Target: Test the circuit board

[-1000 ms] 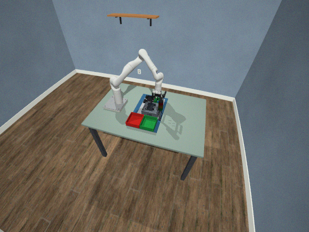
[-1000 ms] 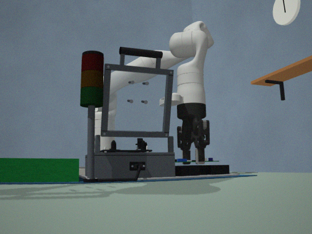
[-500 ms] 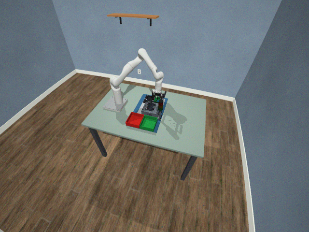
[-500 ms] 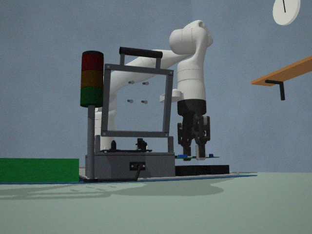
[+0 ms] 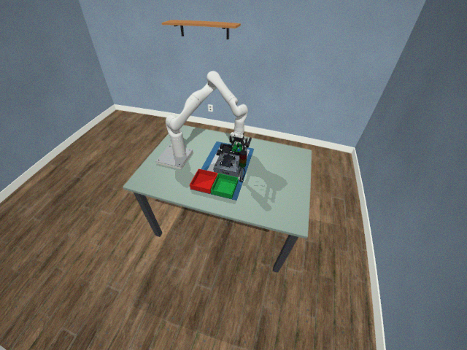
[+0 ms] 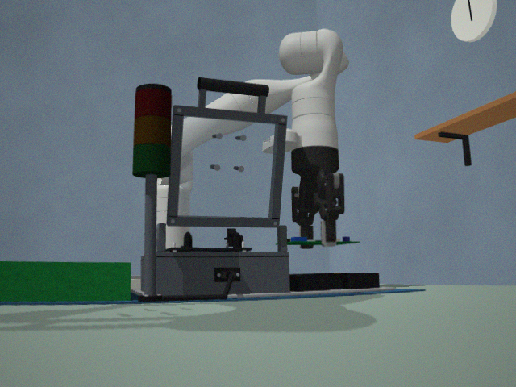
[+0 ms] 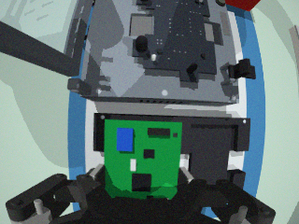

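Pointing straight down, fingers [image 5: 239, 144] [image 6: 318, 239] gripping board [image 5: 236, 147] [image 6: 312, 242] [image 7: 161, 163]

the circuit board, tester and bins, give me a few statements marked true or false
1. The circuit board is held between the gripper's fingers. True.
2. The tester's lid is closed. False: it stands open.
3. The board lies flat in the tester. False: it is raised beside the tester.
4. The red bin and green bin sit side by side. True.
5. The green bin holds a board. False: it is empty.
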